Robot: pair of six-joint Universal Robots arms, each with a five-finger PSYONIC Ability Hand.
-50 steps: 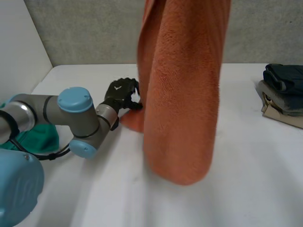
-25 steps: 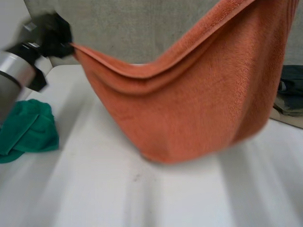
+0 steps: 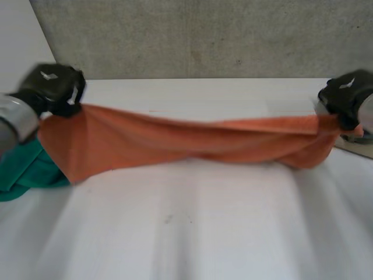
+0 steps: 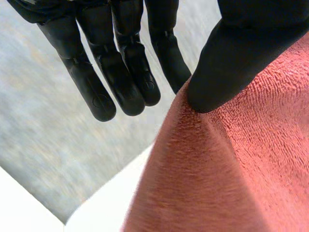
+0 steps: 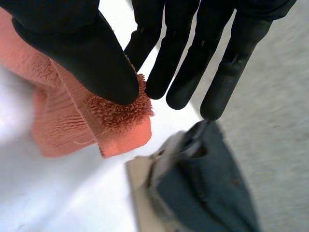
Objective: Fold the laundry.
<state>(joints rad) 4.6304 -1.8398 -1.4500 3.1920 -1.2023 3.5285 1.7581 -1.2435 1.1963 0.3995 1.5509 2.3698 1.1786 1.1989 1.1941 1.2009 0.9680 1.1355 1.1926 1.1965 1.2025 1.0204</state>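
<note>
Orange towel lowered taut, green cloth beside

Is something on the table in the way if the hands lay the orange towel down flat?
Yes. A green cloth lies below the towel where the left hand holds it, and folded dark clothes sit beside the right hand. The table between is bare.

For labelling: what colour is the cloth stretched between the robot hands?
Orange towel, best in the head view.
</note>
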